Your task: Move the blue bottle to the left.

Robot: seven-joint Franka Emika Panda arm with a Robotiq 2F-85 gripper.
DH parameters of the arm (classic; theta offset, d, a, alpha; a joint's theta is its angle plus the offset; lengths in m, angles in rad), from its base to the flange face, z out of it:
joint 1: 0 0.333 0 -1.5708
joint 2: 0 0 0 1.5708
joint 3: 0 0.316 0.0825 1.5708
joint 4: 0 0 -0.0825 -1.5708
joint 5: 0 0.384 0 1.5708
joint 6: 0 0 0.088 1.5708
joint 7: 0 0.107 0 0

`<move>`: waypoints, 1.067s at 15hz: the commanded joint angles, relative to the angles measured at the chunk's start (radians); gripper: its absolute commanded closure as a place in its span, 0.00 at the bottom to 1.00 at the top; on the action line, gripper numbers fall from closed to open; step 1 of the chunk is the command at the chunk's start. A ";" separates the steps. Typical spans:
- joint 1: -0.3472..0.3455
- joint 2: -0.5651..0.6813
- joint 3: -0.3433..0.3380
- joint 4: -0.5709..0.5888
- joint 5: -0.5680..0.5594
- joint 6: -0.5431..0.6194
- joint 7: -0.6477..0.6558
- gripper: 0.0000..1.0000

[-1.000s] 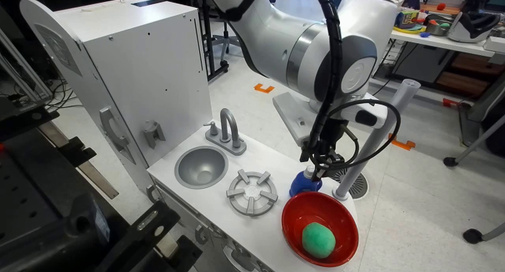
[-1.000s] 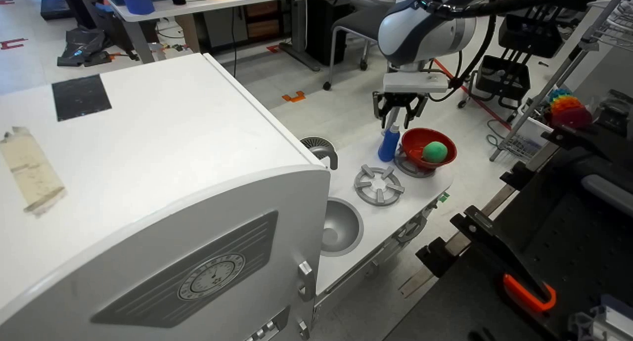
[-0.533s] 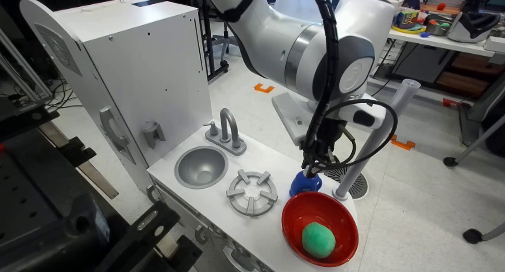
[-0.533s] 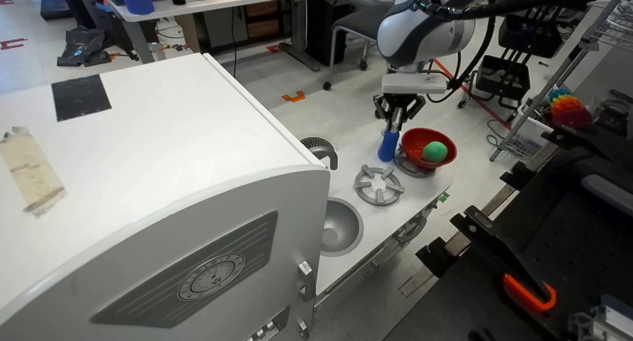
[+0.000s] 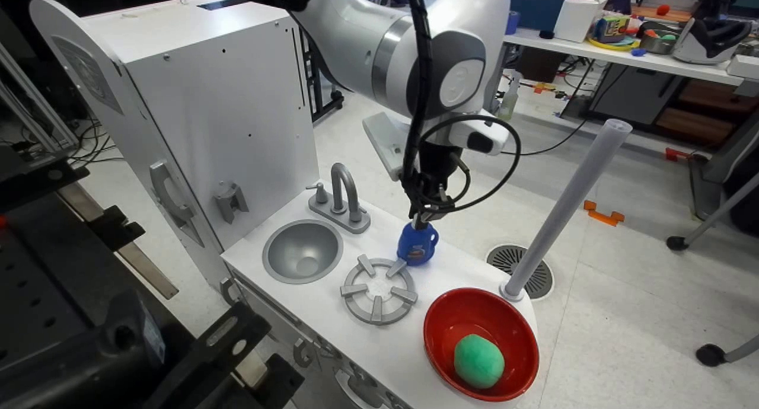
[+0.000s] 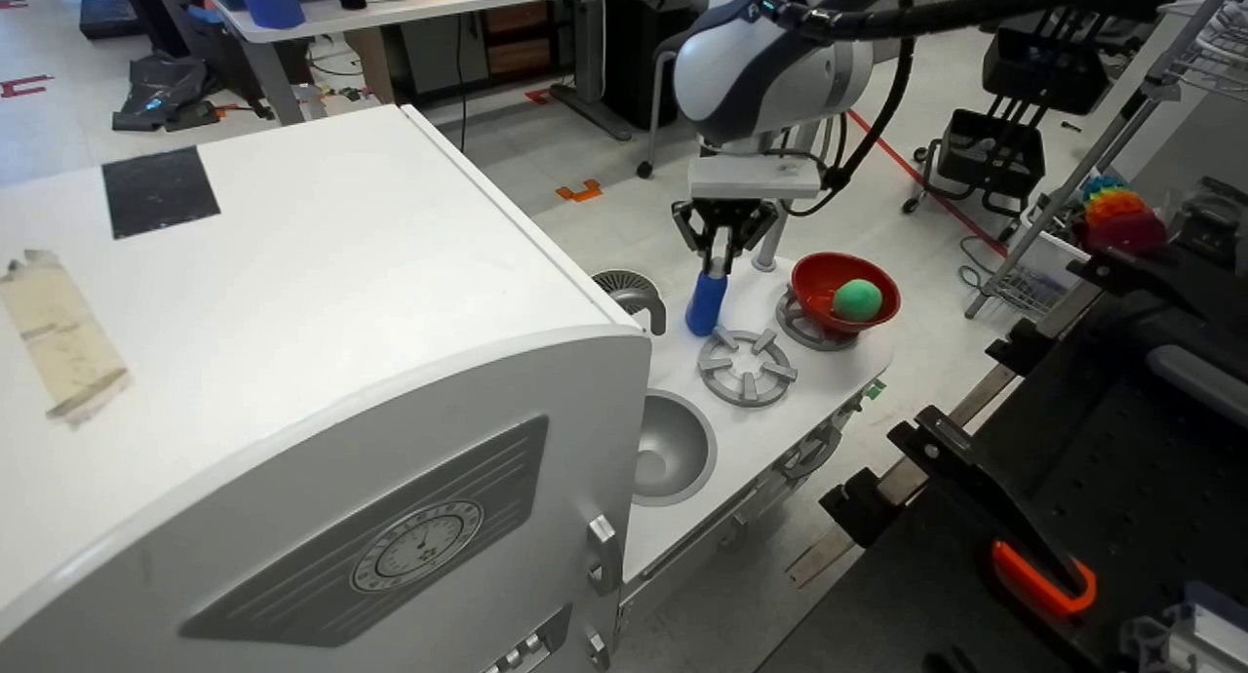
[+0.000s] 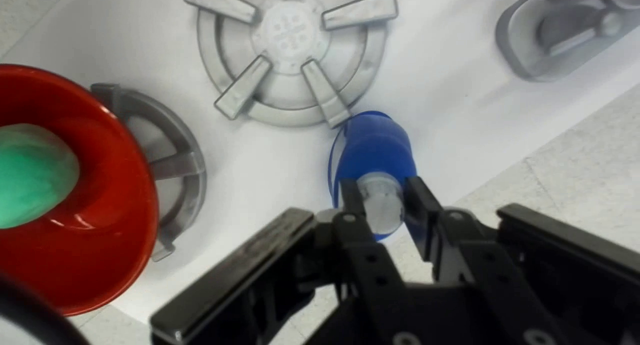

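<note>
The blue bottle (image 5: 417, 244), with its pale cap uppermost, is beside the near-centre burner on the white toy counter. My gripper (image 7: 382, 194) is shut on its cap from above, one finger at each side in the wrist view. The same grip appears in both exterior views, where the gripper (image 6: 718, 263) points down and the bottle (image 6: 706, 307) leans slightly. In the wrist view the bottle's base comes right up against a burner prong. Whether the base touches the counter, I cannot tell.
A red bowl (image 5: 439, 338) holding a green ball (image 5: 478, 361) rests on another burner (image 6: 819, 334). The grey burner (image 5: 378, 291), sink (image 5: 302, 252) and faucet (image 5: 347, 198) lie on the bottle's other side. A clear post (image 5: 563, 213) rises at the counter's edge; a tall white cabinet (image 5: 225, 112) stands past the sink.
The open gripper came down around the cap and closed. Bottle and gripper then travelled away from the red bowl, toward the sink and faucet, to the burner's side.
</note>
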 commanded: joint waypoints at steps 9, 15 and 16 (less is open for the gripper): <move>0.035 0.000 0.007 -0.006 0.022 -0.011 -0.001 0.93; 0.058 0.000 -0.036 -0.001 0.008 -0.058 0.068 0.26; 0.057 0.000 -0.044 0.006 0.011 -0.093 0.092 0.19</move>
